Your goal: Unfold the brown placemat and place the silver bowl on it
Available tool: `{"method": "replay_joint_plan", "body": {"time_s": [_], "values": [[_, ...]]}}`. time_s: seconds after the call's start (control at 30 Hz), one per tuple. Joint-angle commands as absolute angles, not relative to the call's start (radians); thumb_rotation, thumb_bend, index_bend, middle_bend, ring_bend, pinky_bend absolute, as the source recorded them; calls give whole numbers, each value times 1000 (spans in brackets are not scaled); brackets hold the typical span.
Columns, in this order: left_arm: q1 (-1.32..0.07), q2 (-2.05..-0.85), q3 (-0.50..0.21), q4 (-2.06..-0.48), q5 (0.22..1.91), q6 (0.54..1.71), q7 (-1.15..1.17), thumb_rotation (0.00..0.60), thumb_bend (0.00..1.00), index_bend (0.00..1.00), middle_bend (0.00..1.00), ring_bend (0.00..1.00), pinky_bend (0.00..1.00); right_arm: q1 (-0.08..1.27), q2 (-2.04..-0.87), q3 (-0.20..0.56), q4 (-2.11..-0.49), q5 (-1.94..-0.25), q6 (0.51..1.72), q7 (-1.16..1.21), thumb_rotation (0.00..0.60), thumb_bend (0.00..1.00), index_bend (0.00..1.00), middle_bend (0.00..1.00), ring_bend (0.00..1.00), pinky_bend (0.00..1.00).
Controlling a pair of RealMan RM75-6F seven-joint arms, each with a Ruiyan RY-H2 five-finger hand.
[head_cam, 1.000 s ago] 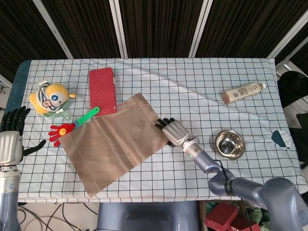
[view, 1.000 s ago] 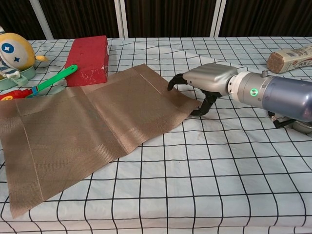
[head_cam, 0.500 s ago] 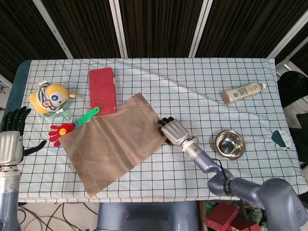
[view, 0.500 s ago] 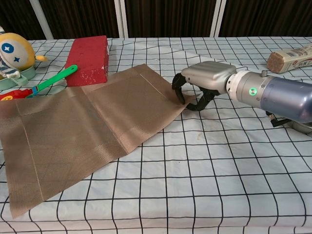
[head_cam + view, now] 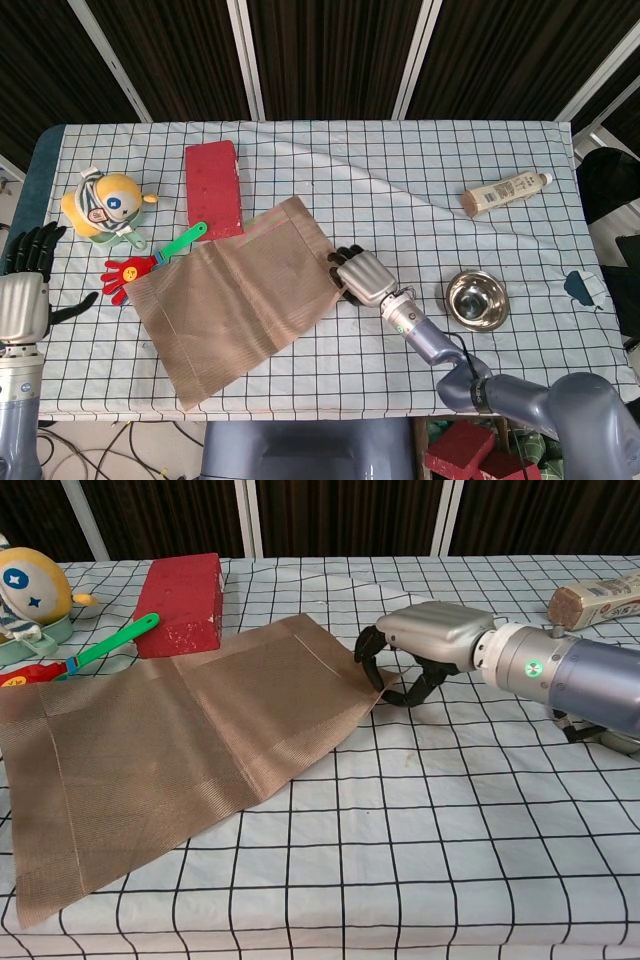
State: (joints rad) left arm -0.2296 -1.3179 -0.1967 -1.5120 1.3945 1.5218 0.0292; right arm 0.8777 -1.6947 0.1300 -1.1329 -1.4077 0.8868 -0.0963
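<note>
My right hand (image 5: 415, 650) pinches the placemat's (image 5: 235, 300) right corner, just lifting that edge off the bench (image 5: 420, 200). The mat lies spread open, below the red block (image 5: 212, 188). The bowl (image 5: 475, 299) sits well right of the mat. My left hand (image 5: 25, 285) hangs released beyond the mat's left side.

A table (image 5: 420, 180) draped in white, black-gridded cloth.
Dark slatted wall panels (image 5: 320, 55) with pale vertical strips stand behind its far edge; cables (image 5: 120, 440) lie on the near floor.
</note>
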Motion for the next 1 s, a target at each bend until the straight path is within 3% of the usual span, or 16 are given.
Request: {"method": "replay_joint_plan", "body": {"time_s": [0.03,0.6,1.0], "values": [[-229,-1319,-194,-1513,1398,1522,30,600,9,99,57,37,44,835,-1671,124,-1177,-1394,933,-125,600,401,636,228,182,249],[-228,-1322,-174,-1518,1429,1524,40,600,9,99,57,36,44,626,-1534,93,-1431,-1321,1149,-272,600,406,648,228,183,249],[-225,-1317,-167,-1522,1442,1526,32,600,9,100,57,37,44,537,-1589,107,-1539,-1222,1229,-366,600,445,665,231,183,249]]}}
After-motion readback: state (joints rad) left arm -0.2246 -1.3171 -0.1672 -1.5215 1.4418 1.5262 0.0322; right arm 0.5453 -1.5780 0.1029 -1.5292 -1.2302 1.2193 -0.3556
